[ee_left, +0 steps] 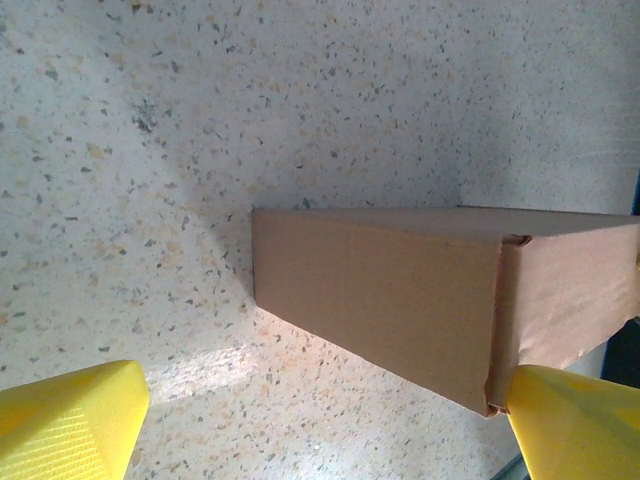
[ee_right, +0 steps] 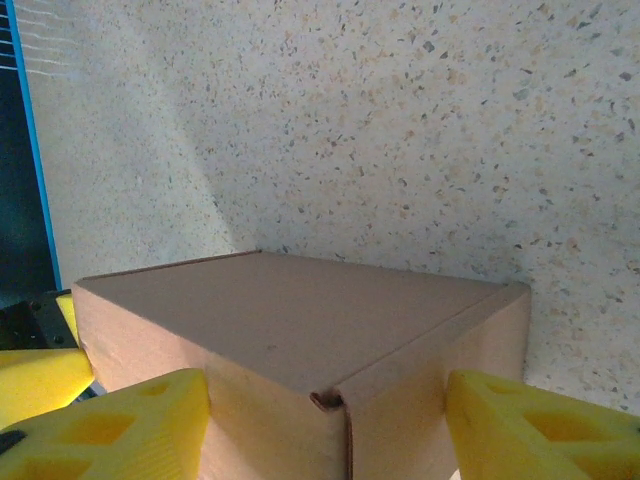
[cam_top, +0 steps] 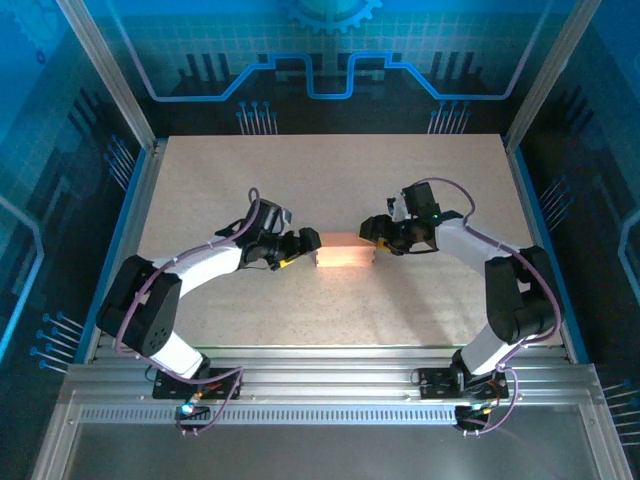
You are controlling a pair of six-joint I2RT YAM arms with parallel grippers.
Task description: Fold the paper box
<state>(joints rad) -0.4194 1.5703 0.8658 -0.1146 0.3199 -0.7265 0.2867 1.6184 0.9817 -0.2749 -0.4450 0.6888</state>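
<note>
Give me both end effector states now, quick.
Left end effector: open, beside the paper box.
Right end effector: astride the paper box's end; grip cannot be told.

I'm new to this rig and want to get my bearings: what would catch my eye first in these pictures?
A closed salmon-orange paper box sits brightly lit in the middle of the speckled table. The left tool and right tool stand at its opposite ends. In the right wrist view, yellow fingers flank one end of the box.
</note>
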